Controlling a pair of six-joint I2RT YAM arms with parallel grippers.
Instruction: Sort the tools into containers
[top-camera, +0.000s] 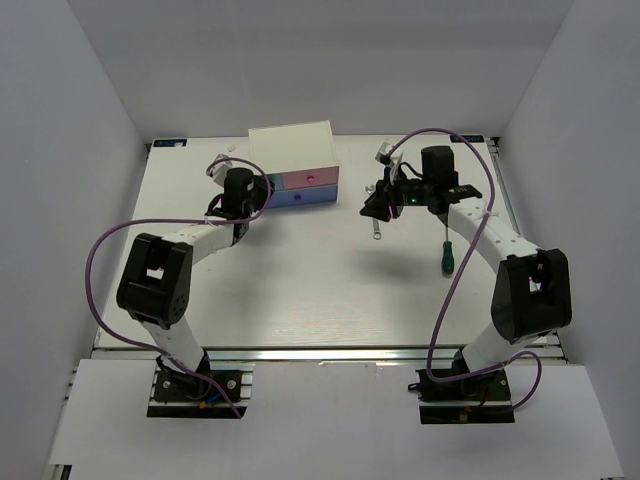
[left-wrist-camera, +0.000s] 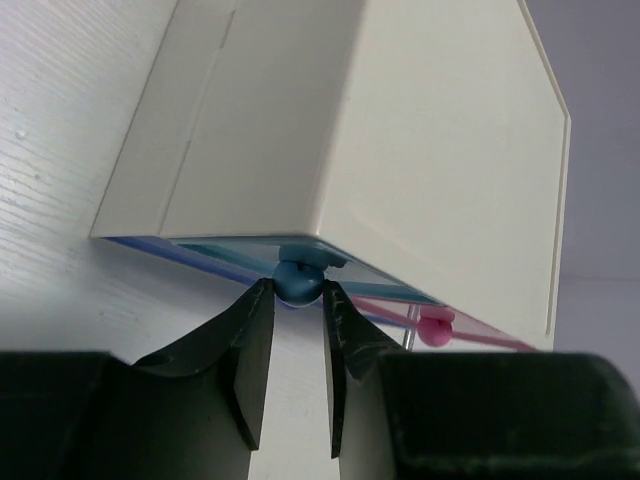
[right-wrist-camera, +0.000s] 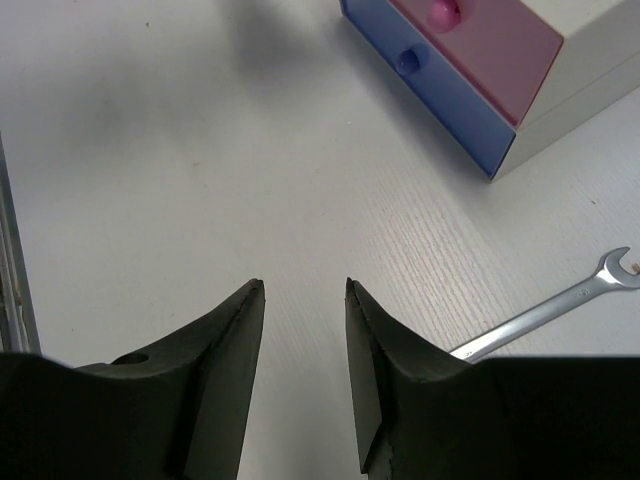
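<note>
The left tool (left-wrist-camera: 297, 298) is opening around the blue knob (left-wrist-camera: 297, 280) at its very tips. The light blue drawer (left-wrist-camera: 225, 245) looks shut in the white cabinet (left-wrist-camera: 400, 130). Once it grips, pull straight and level, lest the knob slip free. The right tool (right-wrist-camera: 305, 290) hangs spread and empty near the wrench (right-wrist-camera: 540, 315).

cabinet (top-camera: 290, 140) white | knob (left-wrist-camera: 298, 282) teal-blue | upper drawer front (right-wrist-camera: 490, 38) pink | lower drawer front (right-wrist-camera: 450, 95) periwinkle | wrench (right-wrist-camera: 540, 318) silver | screwdriver handle (top-camera: 446, 259) green

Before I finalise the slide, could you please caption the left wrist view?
Left gripper flanking the blue knob on the white cabinet, pink knob beside it.
</note>
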